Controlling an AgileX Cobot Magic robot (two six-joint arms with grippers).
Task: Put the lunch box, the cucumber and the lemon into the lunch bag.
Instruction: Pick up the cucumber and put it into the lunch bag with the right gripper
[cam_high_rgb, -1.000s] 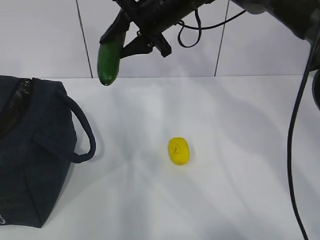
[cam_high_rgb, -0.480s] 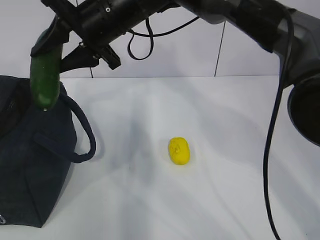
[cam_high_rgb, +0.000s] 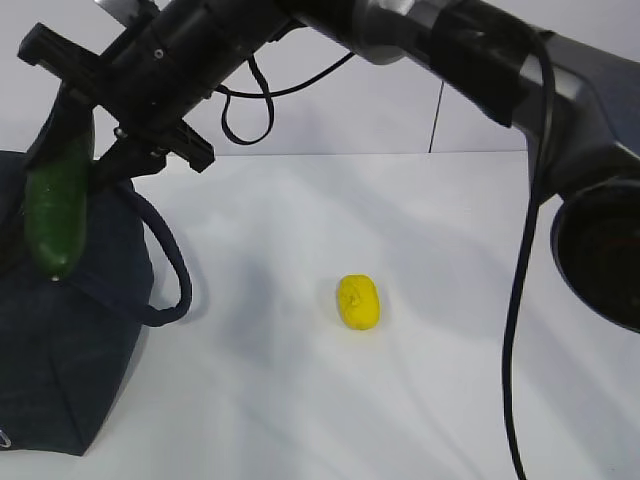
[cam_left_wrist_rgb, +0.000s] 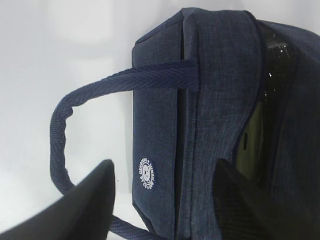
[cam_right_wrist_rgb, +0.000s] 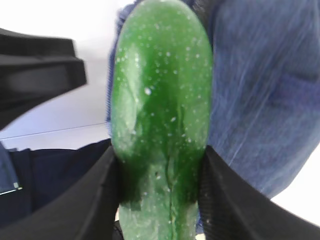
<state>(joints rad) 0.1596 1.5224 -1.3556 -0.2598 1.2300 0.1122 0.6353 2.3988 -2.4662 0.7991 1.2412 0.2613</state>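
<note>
Over the far left of the white table (cam_high_rgb: 450, 400), the right gripper (cam_high_rgb: 75, 125) has reached across from the right side and pinches the cucumber (cam_high_rgb: 55, 205) by its upper end, so that the dark green body hangs nearly upright, tip down, in front of the lunch bag (cam_high_rgb: 70, 340). From the right wrist view the cucumber (cam_right_wrist_rgb: 160, 120) fills the middle of the picture, clamped between the two black fingers (cam_right_wrist_rgb: 85, 200) that press on either side of it, with navy fabric (cam_right_wrist_rgb: 265, 100) behind. Whether the lower tip is touching the bag or hanging just above it is hard to judge from the exterior view; it overlaps the bag's top edge there. One loop handle (cam_high_rgb: 170, 270) of the bag curves out toward the middle of the table. Well apart from the bag, on the bare table surface, the lemon (cam_high_rgb: 358, 302) lies by itself. The left wrist view looks down on the bag (cam_left_wrist_rgb: 200, 125), its round white logo (cam_left_wrist_rgb: 145, 173) and a handle (cam_left_wrist_rgb: 62, 140) showing, with shiny lining and something pale visible through the opening at the right. The left gripper (cam_left_wrist_rgb: 160, 200) has its dark fingers (cam_left_wrist_rgb: 85, 210) spread wide, holding nothing, one on each side of the bag's upper corner.
</note>
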